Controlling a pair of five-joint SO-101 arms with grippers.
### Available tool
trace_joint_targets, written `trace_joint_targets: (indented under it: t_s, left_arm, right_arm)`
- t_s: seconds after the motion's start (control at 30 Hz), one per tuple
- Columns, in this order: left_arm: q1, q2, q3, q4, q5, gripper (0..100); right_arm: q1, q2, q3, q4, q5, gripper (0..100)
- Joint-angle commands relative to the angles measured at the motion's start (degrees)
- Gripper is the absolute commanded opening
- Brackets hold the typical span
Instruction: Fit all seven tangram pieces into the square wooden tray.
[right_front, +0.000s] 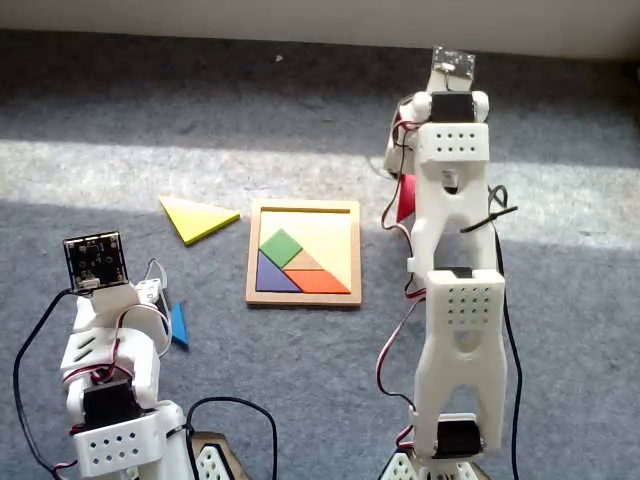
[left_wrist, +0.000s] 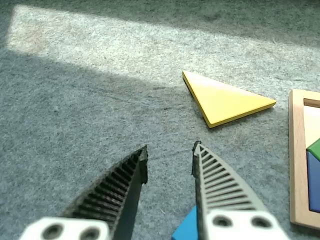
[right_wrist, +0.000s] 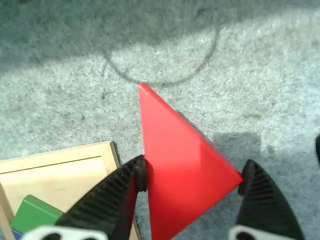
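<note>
The square wooden tray (right_front: 303, 297) lies mid-carpet and holds a green square (right_front: 281, 247), a blue triangle (right_front: 271, 275), an orange parallelogram (right_front: 320, 281) and a tan piece (right_front: 305, 259). A yellow triangle (right_front: 198, 218) lies left of it, also ahead of my left gripper (left_wrist: 170, 149), which hangs open over the carpet. A blue piece (right_front: 178, 325) lies beside that arm, its corner under the fingers (left_wrist: 185, 231). My right gripper (right_wrist: 192, 175) is shut on the red triangle (right_wrist: 185, 165), one finger on each side, just past the tray corner (right_wrist: 107, 150).
Grey carpet covers the floor, with a sunlit band across the far part. The right arm (right_front: 455, 300) stretches along the tray's right side with cables (right_front: 395, 350) beside it. The left arm's base (right_front: 110, 400) sits at the near left.
</note>
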Motion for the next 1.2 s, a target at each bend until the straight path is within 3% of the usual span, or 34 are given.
trace_joint_targets:
  t_s: [0.0, 0.13, 0.53, 0.7, 0.87, 1.17]
  left_arm:
    - [1.0, -0.5, -0.5, -0.1, -0.5, 17]
    - [1.0, -0.5, -0.5, -0.1, -0.5, 17]
    - [0.8, -0.5, -0.5, -0.1, -0.5, 17]
    - [0.7, -0.5, -0.5, -0.1, -0.5, 17]
    - [0.7, -0.5, -0.7, -0.1, -0.5, 17]
    - [0.7, -0.5, -0.7, 0.0, -0.5, 17]
  right_arm:
    - [-3.1, -10.5, 7.4, 1.1, 2.1, 24.9]
    - [-6.8, -16.5, 16.3, 1.1, 6.0, 24.9]
    - [-12.4, -28.4, 35.3, 0.7, 6.2, 25.0]
    - [-14.7, -28.7, 40.0, -2.9, 6.4, 25.2]
    - [-17.2, -28.8, 42.0, -3.8, 13.2, 25.2]
    - [-19.5, -28.8, 42.0, -2.8, 16.7, 25.2]
